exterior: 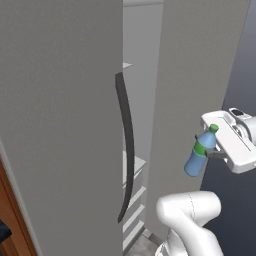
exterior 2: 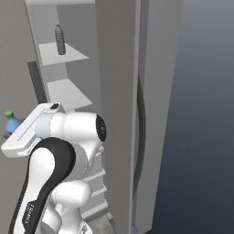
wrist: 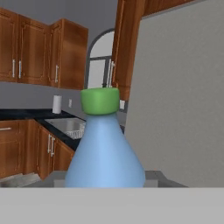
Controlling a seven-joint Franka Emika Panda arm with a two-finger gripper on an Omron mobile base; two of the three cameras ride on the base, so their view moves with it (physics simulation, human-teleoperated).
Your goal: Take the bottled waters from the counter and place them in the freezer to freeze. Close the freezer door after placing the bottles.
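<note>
At far left stands the closed left-hand door [exterior: 60, 125], its long dark handle [exterior: 127, 150] along the inner edge. Beside it a gap opens onto the freezer [exterior 2: 68, 55] and its white shelves [exterior 2: 61, 51]; the grey-clear bottle [exterior 2: 60, 39] stands upright on a high one. The freezer door [exterior: 192, 100] is swung out, edge toward the base. Left of that edge, in free air, the claw [exterior: 209, 152] pinches the pale blue bottle [exterior: 199, 154], cap [exterior: 213, 128] up. Its green label [exterior: 201, 148] shows no readable writing.
</note>
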